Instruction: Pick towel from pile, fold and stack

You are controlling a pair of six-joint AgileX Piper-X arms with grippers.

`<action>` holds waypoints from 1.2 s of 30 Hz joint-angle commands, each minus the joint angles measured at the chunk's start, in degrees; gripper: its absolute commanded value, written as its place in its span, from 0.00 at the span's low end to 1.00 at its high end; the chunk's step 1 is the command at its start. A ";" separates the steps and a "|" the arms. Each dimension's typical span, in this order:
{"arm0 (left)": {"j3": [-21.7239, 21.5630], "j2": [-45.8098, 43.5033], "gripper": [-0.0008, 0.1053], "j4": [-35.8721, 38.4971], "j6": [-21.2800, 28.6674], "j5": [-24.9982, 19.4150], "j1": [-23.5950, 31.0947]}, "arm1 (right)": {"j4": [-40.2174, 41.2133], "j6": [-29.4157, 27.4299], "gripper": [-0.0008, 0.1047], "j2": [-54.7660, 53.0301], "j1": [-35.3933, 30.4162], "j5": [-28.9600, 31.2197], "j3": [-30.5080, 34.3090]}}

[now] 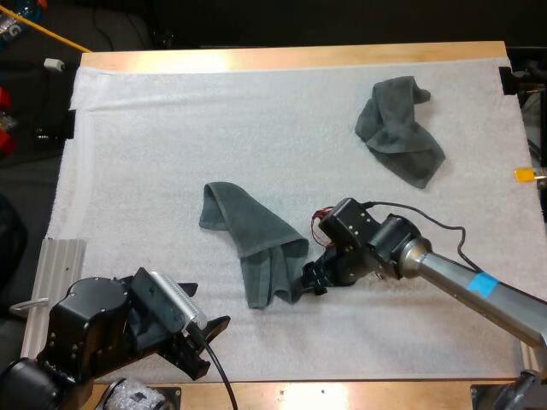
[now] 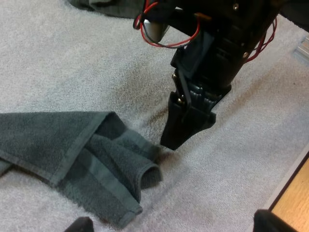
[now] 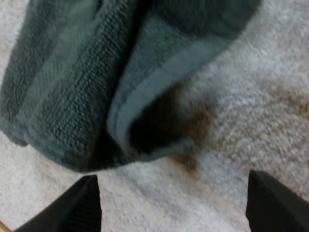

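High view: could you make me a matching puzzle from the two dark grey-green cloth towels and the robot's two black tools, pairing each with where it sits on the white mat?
Things:
1. crumpled dark grey-green cloth towel
2. loosely folded dark grey-green cloth towel
3. black two-fingered right tool
4. black two-fingered left tool

Places:
A. over the near left part of the white mat
B. far right of the mat
C. middle of the mat
D. at the near end of the loosely folded towel

Pairs: 1-B, 2-C, 3-D, 4-A.
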 commanded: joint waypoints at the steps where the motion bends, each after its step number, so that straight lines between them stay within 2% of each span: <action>1: -0.36 0.03 0.60 0.13 -0.54 0.31 -0.18 | -1.73 -0.66 0.59 -0.72 -0.08 -0.84 0.38; 14: -0.36 0.03 0.60 0.13 -0.54 0.31 -0.18 | -6.95 2.23 0.59 5.73 -0.08 -6.41 0.60; 18: -0.36 0.03 0.60 0.13 -0.54 0.31 -0.18 | -8.54 3.21 0.46 7.35 -0.08 -8.10 0.60; 20: -0.36 0.03 0.60 0.13 -0.54 0.31 -0.18 | -8.94 3.48 0.36 8.03 -0.08 -8.21 0.60; 22: -0.36 0.03 0.60 0.13 -0.54 0.31 -0.18 | -9.38 3.48 0.32 8.29 -0.08 -8.09 0.60; 27: -0.36 0.03 0.60 0.13 -0.54 0.31 -0.18 | -11.94 3.98 0.30 8.29 -0.08 -7.89 0.60; 28: -0.36 0.03 0.60 0.13 -0.54 0.31 -0.18 | -12.38 4.69 0.28 8.29 -0.08 -7.89 0.60; 30: -0.36 0.03 0.60 0.13 -0.54 0.31 -0.18 | -12.50 4.96 0.16 8.29 -0.08 -7.89 0.60; 31: -0.36 0.03 0.60 0.13 -0.54 0.31 -0.18 | -12.44 4.94 0.05 8.29 -0.08 -7.89 0.60; 32: -0.36 0.03 0.60 0.13 -0.54 0.31 -0.18 | -12.30 4.94 0.01 8.29 -0.08 -7.89 0.60; 36: -0.36 0.03 0.60 0.13 -0.54 0.31 -0.18 | -11.33 4.94 0.01 7.83 -0.08 -7.77 0.60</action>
